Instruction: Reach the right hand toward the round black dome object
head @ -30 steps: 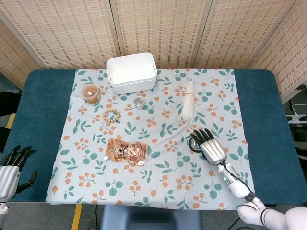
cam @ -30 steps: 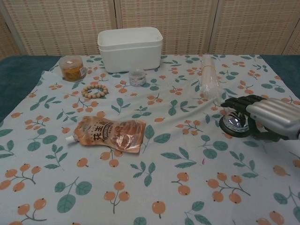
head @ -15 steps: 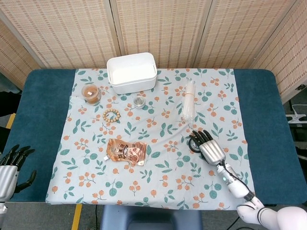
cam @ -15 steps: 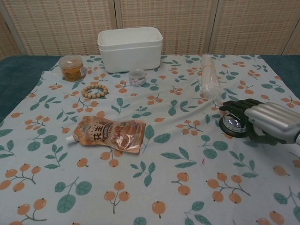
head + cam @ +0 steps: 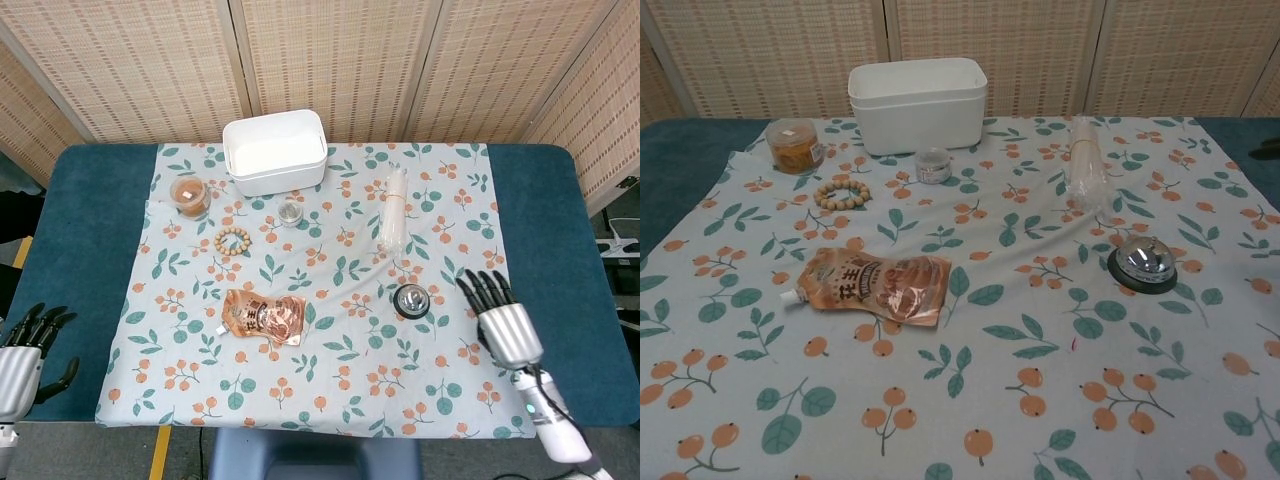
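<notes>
The round dome object [image 5: 411, 299] [image 5: 1143, 263], a shiny dome on a black base, sits uncovered on the floral cloth at the right. My right hand [image 5: 503, 321] hovers open to the right of it, clear of it, fingers spread and pointing away from me; the chest view shows only its fingertips, at the right edge. My left hand [image 5: 24, 353] hangs open off the table's near left corner, holding nothing.
On the cloth [image 5: 330, 340] lie an orange snack pouch [image 5: 263, 318], a bead bracelet [image 5: 232, 240], a small orange jar [image 5: 189, 194], a small clear jar [image 5: 290, 212], a wrapped roll of sticks [image 5: 395, 210] and a white tub [image 5: 275, 150] at the back.
My right hand has pulled back from over the dome to the right, uncovering it and almost leaving the chest view. The left hand has barely moved.
</notes>
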Motion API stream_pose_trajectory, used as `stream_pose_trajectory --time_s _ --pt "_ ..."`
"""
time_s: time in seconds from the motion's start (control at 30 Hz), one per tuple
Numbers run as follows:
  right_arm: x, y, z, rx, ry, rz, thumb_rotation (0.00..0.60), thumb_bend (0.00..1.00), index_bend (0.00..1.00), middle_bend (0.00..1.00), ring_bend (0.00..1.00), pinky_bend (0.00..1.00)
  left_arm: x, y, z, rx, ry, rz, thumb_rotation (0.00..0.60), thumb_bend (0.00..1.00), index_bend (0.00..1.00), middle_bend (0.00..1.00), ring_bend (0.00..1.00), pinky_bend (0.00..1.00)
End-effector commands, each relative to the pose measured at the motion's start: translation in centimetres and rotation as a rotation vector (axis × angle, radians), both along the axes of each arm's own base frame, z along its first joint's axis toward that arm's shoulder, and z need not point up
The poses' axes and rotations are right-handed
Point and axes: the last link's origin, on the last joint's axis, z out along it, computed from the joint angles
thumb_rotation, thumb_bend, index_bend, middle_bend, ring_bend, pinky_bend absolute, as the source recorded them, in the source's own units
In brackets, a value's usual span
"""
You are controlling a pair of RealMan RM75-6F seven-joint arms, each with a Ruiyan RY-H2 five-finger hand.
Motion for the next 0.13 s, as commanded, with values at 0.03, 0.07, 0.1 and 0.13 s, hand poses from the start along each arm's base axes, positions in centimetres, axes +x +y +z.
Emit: stream_pose_trajectory --time_s 0.03,0.07,0.1,0.13 --pt "-1.77 1.97 1.90 -0.074 0.032 -0.073 0.600 1.00 0.00 0.00 0.00 0.01 0.06 0.01 -0.15 -0.003 0.006 -0.001 0.600 0.39 0.20 0.15 0.06 0.21" --pt "-1.75 2.17 2.00 -0.055 0.014 -0.084 0.600 1.00 0.00 0.00 0.00 0.02 0.11 0.04 -0.26 -0.005 0.008 -0.003 0.600 0.39 0.20 0.15 0.06 0.21" --pt "-1.68 2.24 2.25 -0.052 0.003 -0.089 0.600 1.00 0.00 0.00 0.00 0.02 0.13 0.06 -0.36 -0.009 0.011 -0.005 0.600 0.39 0.20 0.15 0.06 0.21" --pt "-1.61 2.27 2.54 -0.063 -0.001 -0.093 0.600 1.00 0.00 0.00 0.00 0.02 0.13 0.08 -0.48 -0.014 0.016 -0.005 0.600 0.39 0.20 0.15 0.06 0.21"
